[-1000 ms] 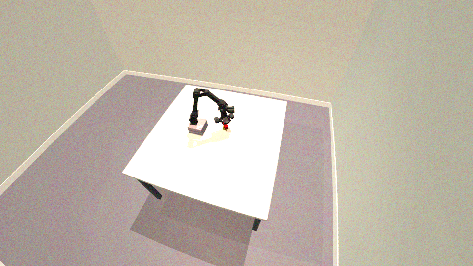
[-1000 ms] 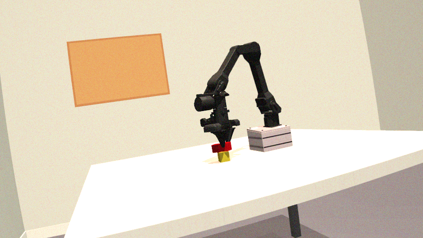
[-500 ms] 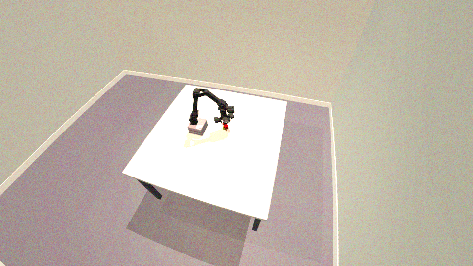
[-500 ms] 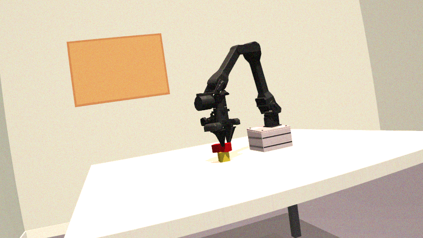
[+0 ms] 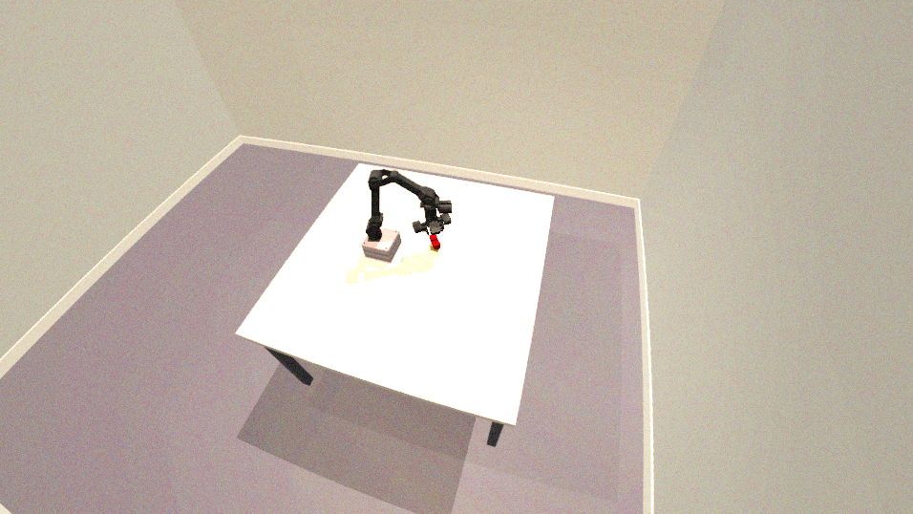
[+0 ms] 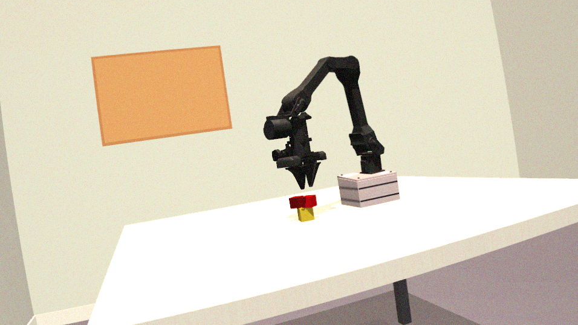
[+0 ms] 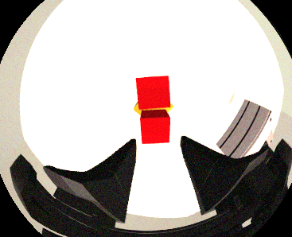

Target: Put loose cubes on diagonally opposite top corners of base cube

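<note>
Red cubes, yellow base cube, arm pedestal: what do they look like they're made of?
Red cubes: matte, uniform colour, sharp edges; likely painted wood or plastic.
Yellow base cube: same flat finish, same guess.
Pedestal: pale grey with dark seams; possibly stacked metal plates.

You are in a bare test room: plain walls, white tabletop [image 6: 256,261], orange wall panel [image 6: 161,93], arm on grey pedestal [image 6: 386,196].

Two red cubes [image 6: 302,200] over a yellow base cube [image 6: 306,214], my black gripper [image 6: 306,184] above, white table [image 6: 298,261].
</note>
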Tool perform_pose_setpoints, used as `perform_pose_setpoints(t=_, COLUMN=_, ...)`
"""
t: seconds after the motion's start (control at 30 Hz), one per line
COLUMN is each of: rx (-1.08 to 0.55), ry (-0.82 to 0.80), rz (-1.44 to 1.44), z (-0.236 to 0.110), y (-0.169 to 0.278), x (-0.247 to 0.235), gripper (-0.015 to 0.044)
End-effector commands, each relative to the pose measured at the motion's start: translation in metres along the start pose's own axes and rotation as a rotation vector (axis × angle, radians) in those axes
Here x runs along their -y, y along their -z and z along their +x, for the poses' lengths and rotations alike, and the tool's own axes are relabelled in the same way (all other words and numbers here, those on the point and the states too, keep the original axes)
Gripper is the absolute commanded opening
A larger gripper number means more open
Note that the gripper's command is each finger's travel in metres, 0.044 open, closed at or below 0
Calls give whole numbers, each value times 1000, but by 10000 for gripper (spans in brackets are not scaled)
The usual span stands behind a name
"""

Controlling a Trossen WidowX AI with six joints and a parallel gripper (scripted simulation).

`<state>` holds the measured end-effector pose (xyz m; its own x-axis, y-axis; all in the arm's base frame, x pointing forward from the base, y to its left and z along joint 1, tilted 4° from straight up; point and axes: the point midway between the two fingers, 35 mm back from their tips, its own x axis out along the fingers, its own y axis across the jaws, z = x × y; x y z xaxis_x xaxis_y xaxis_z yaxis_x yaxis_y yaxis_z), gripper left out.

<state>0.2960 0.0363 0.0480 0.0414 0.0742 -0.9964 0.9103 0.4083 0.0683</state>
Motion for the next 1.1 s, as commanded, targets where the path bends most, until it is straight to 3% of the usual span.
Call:
perform_pose_setpoints(t=0.0, rx=0, ry=-2, rz=-4, z=-8, y=0, x=-1, gripper=205)
perform_pose_setpoints(t=0.37, rx=1, ry=-2, rz=-4, z=-27, y=0, x=-1, gripper=205)
perform_pose_setpoints(t=0.5, rx=1, ry=-2, rz=1, z=-28, y=2, x=-1, gripper=310)
perform_pose_setpoints(t=0.63, rx=-2, ry=-3, rz=1, z=-29, y=44, x=-17, gripper=400)
perform_pose_setpoints(t=0.8, rx=-8, ry=-5, rz=1, z=-30, y=104, x=-29, gripper=400)
perform_pose_setpoints(t=1.07, rx=-8, ry=-5, rz=1, z=-31, y=106, x=-29, gripper=400)
